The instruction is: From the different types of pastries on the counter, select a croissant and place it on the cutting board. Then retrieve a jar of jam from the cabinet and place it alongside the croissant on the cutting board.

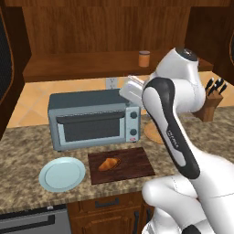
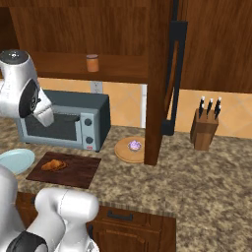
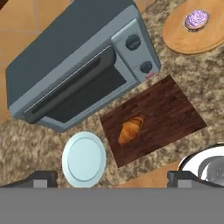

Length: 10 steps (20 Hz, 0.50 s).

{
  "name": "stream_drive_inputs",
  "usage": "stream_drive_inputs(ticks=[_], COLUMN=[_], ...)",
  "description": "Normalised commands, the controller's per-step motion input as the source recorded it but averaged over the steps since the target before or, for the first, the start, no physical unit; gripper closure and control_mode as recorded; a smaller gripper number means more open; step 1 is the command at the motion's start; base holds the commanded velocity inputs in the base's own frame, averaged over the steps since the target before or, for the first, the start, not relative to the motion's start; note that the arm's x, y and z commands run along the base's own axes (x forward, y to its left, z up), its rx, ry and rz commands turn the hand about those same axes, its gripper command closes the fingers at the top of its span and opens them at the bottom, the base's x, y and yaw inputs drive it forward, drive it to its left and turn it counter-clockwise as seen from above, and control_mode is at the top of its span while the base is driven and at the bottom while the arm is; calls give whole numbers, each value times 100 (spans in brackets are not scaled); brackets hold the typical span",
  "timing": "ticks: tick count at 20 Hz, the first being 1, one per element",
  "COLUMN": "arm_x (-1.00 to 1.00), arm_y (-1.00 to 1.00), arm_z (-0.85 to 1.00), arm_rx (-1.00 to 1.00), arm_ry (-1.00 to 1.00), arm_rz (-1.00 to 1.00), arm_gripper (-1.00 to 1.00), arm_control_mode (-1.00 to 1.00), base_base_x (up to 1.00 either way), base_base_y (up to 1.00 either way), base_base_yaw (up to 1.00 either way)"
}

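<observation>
A golden croissant [image 3: 131, 129] lies on the left half of the dark wooden cutting board [image 3: 171, 113], which sits at the counter's front edge; both also show in the left base view, croissant [image 1: 109, 163] on cutting board [image 1: 132, 162]. An orange jar of jam [image 1: 144, 58] stands on the open cabinet's shelf, above and behind the toaster oven; the jar [image 2: 92, 63] shows from the right too. My gripper [image 3: 113, 180] hangs high over the counter, in front of the toaster oven, looking down on the board. Its jaws are open wide and hold nothing.
A grey toaster oven [image 1: 91, 118] stands behind the board. A pale blue plate [image 1: 61, 173] lies left of the board. A round wooden board [image 3: 192, 38] with a purple cupcake [image 3: 196, 19] lies to the right. The cabinet door [image 2: 173, 74] hangs open; a knife block [image 2: 204, 127] stands far right.
</observation>
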Motion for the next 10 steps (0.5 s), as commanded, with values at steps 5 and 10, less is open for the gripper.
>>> stream_drive_inputs(ticks=[5,10], arm_x=[0,0], arm_y=[-2,-10], arm_z=[89,25], arm_rx=[-14,-10], arm_ry=[-30,-49], arm_rz=[-1,0], arm_gripper=[-100,-100], arm_control_mode=[-100,-100], base_base_x=[0,0], base_base_y=[0,0], base_base_yaw=[0,0])
